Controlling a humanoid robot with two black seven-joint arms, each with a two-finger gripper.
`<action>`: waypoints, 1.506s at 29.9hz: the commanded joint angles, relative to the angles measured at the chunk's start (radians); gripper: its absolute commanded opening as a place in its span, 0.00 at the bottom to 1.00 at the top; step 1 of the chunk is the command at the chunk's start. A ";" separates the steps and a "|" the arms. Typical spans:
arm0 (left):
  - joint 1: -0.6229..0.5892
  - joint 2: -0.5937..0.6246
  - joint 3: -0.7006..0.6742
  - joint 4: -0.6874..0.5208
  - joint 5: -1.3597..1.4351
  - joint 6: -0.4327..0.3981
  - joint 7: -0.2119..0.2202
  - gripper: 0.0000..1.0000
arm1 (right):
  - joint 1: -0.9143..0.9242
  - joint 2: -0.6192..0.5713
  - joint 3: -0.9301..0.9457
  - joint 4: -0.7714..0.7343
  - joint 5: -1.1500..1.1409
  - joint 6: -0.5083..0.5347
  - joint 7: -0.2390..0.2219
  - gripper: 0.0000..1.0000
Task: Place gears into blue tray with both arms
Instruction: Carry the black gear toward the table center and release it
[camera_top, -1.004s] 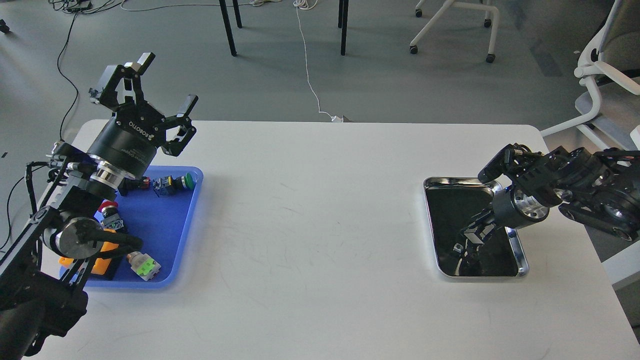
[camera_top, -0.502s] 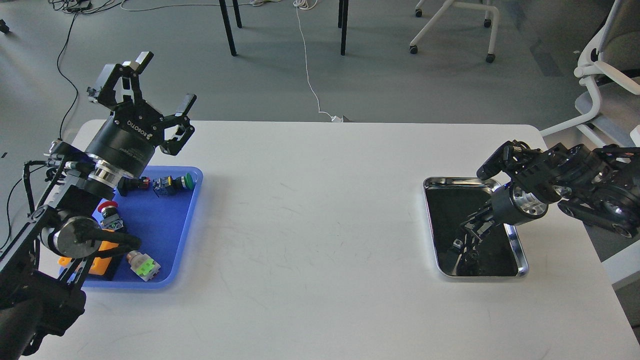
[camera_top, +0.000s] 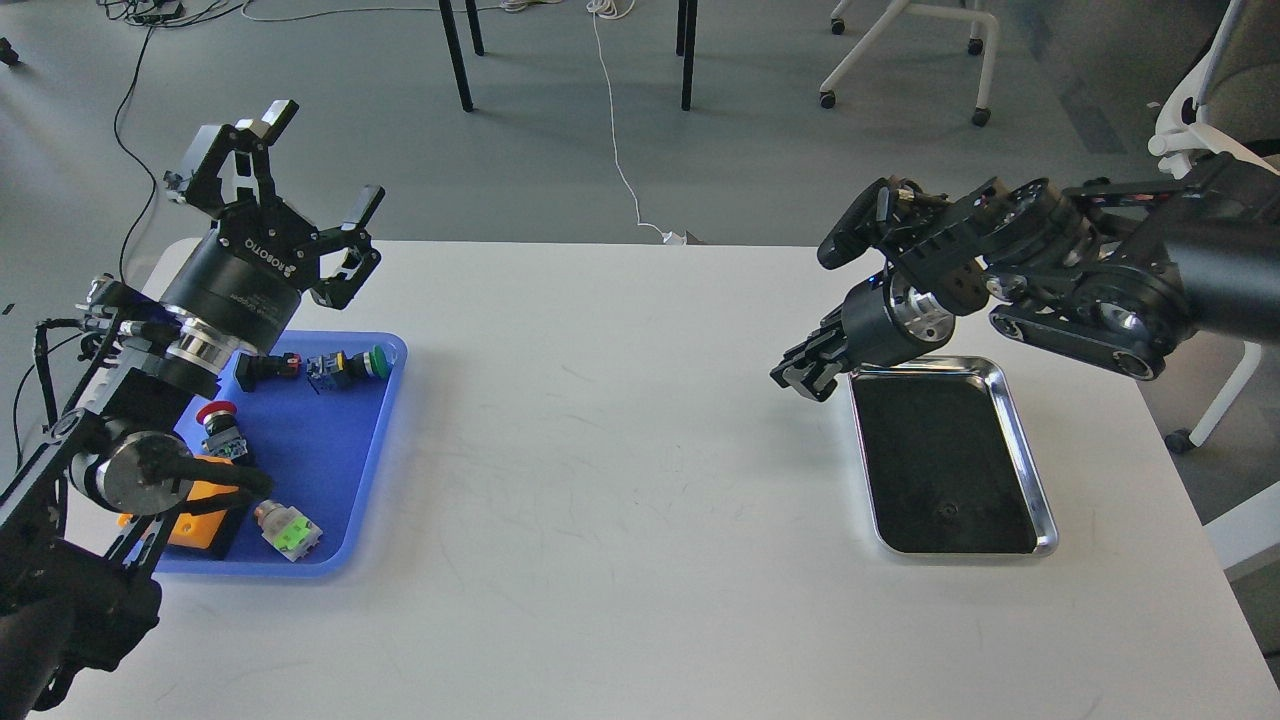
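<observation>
The blue tray (camera_top: 345, 455) lies at the table's left, holding push-button switches. Above its far edge my left gripper (camera_top: 322, 158) is raised, open and empty. On the right lies a steel tray (camera_top: 1022, 445) with a dark bottom; one tiny round gear (camera_top: 945, 510) shows faintly near its front. My right gripper (camera_top: 800, 378) hovers just off that tray's far-left corner, pointing left and down. Its fingers are dark and close together, so I cannot tell whether they hold anything.
In the blue tray are a green-capped switch (camera_top: 372, 362), a red-capped switch (camera_top: 216, 416), a green-lit switch (camera_top: 288, 530) and an orange block (camera_top: 190, 527) partly behind my left arm. An office chair (camera_top: 1190, 130) stands beyond the table's right edge.
My right gripper rose out of the steel tray and swung up and left to its far-left corner. The left gripper drifted slightly left and stayed open.
</observation>
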 joint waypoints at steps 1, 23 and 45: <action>0.000 0.002 -0.001 -0.002 0.000 0.000 -0.001 0.98 | -0.003 0.111 -0.008 -0.027 0.044 -0.005 0.000 0.20; 0.003 0.000 0.002 -0.015 -0.001 0.000 -0.001 0.98 | -0.130 0.223 -0.065 -0.078 0.055 -0.134 0.000 0.21; 0.006 0.000 0.002 -0.015 -0.001 0.000 -0.001 0.98 | -0.169 0.223 -0.097 -0.142 0.055 -0.137 0.000 0.35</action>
